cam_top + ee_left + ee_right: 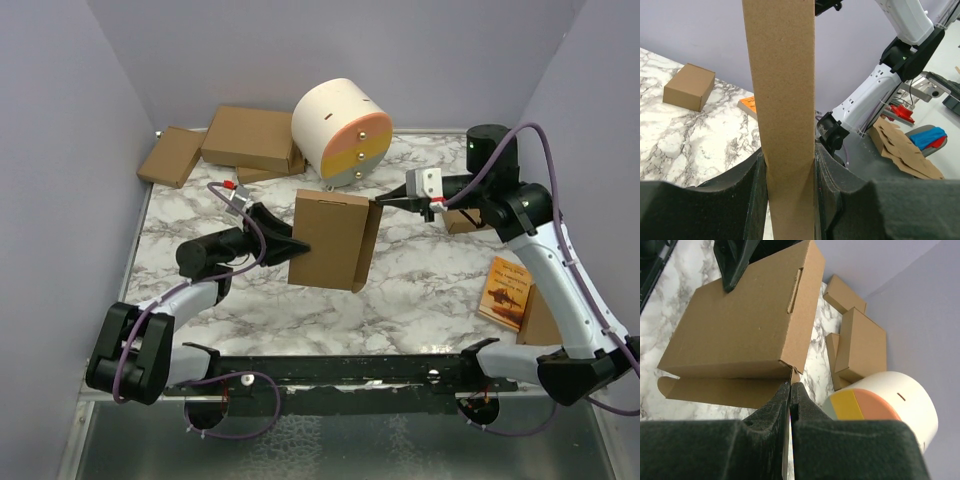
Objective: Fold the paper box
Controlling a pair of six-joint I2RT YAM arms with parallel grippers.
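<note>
left gripper (290, 243): clamped on paper box (328, 240), 9 o'clock edge | right gripper (378, 203): closed tight, tips at box's 2 o'clock corner

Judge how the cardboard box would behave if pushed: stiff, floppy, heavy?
Probably stiff: the box shows flat faces while clamped at one edge by the left end effector. Likely light, since that one grip carries it. Its loose flap may swing if pushed.

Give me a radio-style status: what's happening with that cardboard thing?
Left gripper clamped on the paper box, holding it aloft. Right gripper shut, tips at its far right corner. One flap hanging open. White drum close behind.
</note>
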